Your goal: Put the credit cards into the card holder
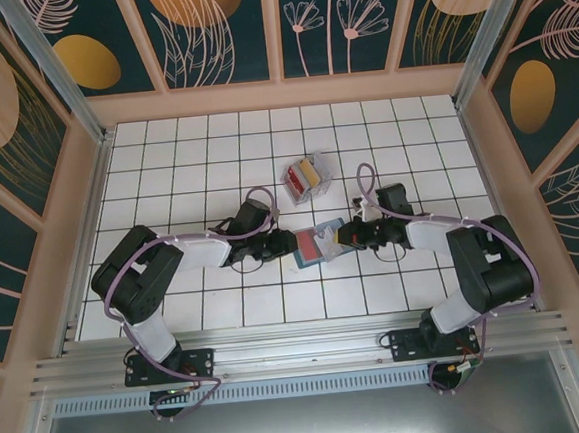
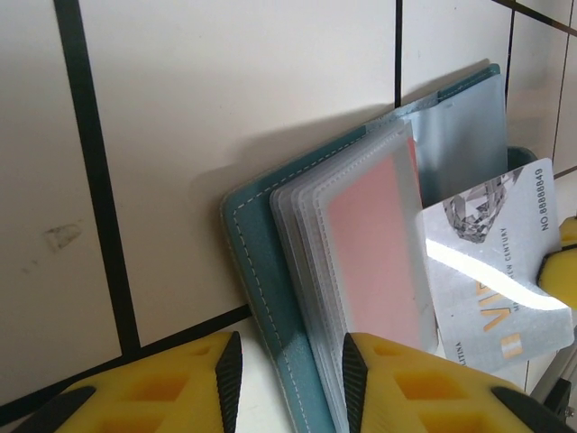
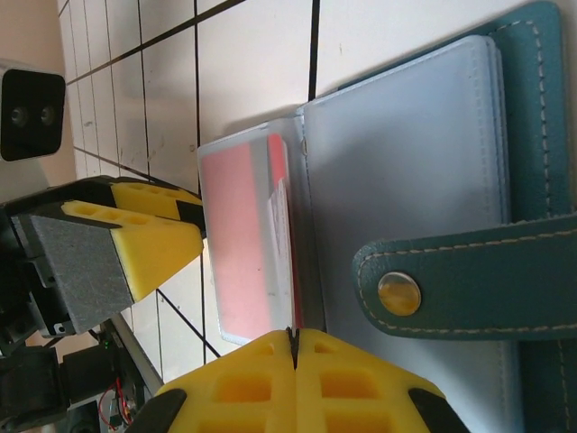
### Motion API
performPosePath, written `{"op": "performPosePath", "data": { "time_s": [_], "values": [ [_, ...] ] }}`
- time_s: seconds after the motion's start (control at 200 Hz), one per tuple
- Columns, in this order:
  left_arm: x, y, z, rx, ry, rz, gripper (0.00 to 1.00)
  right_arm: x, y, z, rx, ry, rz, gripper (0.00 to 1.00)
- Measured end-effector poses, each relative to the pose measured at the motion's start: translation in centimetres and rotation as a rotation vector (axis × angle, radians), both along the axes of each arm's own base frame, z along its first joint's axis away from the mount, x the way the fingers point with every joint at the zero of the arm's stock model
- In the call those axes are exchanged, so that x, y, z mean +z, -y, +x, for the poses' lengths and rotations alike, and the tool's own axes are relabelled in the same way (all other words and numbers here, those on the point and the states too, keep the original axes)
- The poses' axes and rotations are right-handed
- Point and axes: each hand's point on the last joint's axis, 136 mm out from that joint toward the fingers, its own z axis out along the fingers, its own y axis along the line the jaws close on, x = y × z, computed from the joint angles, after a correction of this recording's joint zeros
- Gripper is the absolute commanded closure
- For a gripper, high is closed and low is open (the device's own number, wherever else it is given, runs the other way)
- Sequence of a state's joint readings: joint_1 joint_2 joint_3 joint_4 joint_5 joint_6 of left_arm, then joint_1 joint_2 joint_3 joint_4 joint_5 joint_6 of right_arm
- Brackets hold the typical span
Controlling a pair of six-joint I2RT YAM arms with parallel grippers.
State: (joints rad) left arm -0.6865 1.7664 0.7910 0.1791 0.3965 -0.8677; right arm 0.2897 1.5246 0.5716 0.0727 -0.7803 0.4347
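Yellow foam fingers of the left gripper (image 2: pixel 290 356) stand part-way apart, straddling the raised left half of the card holder (image 2: pixel 257 271). Its teal cover and clear pocket pages rise between them. One finger is against the pages and a strip of white tile shows between the other finger and the cover, so I cannot tell whether they clamp it.

The holder lies open on the white tiled table (image 2: pixel 225 108), between the two grippers. A red card (image 2: pixel 374 253) sits in its front pocket. Farther back on the table, apart from the holder, a clear plastic box (image 1: pixel 305 177) holds red and yellow credit cards.

On the right, a silver credit card (image 2: pixel 491 271) hangs tilted, with a corner at the pocket pages. The right gripper (image 3: pixel 293 347) is pressed together, pinching that card. The holder's right half lies flat, with its snap strap (image 3: pixel 469 271) across it.
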Motion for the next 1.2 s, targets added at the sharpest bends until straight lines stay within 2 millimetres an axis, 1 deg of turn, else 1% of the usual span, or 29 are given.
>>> {"op": "performPosePath", "data": {
  "time_s": [0.255,0.495,0.651,0.861,1.056,1.201],
  "values": [
    [0.0,0.1,0.1,0.001,-0.002,0.0,0.63,-0.6,-0.3,0.6,0.032,0.004,-0.003,0.99],
    [-0.1,0.1,0.1,0.001,-0.002,0.001,0.64,-0.3,-0.6,1.4,0.045,0.031,-0.004,0.99],
    [-0.1,0.1,0.1,0.001,-0.003,0.001,0.64,-0.2,-1.4,1.9,0.061,0.043,-0.01,0.99],
    [-0.1,0.1,0.1,0.001,-0.003,0.001,0.64,-0.4,-3.3,1.4,0.11,0.06,-0.027,0.99],
    [-0.1,0.1,0.1,0.001,-0.003,0.001,0.64,-0.8,-4.0,1.1,0.107,0.068,-0.066,0.99],
    [-0.1,0.1,0.2,0.001,-0.004,0.001,0.64,-1.4,-5.0,0.6,0.113,0.084,-0.124,0.99]
  ]
}}
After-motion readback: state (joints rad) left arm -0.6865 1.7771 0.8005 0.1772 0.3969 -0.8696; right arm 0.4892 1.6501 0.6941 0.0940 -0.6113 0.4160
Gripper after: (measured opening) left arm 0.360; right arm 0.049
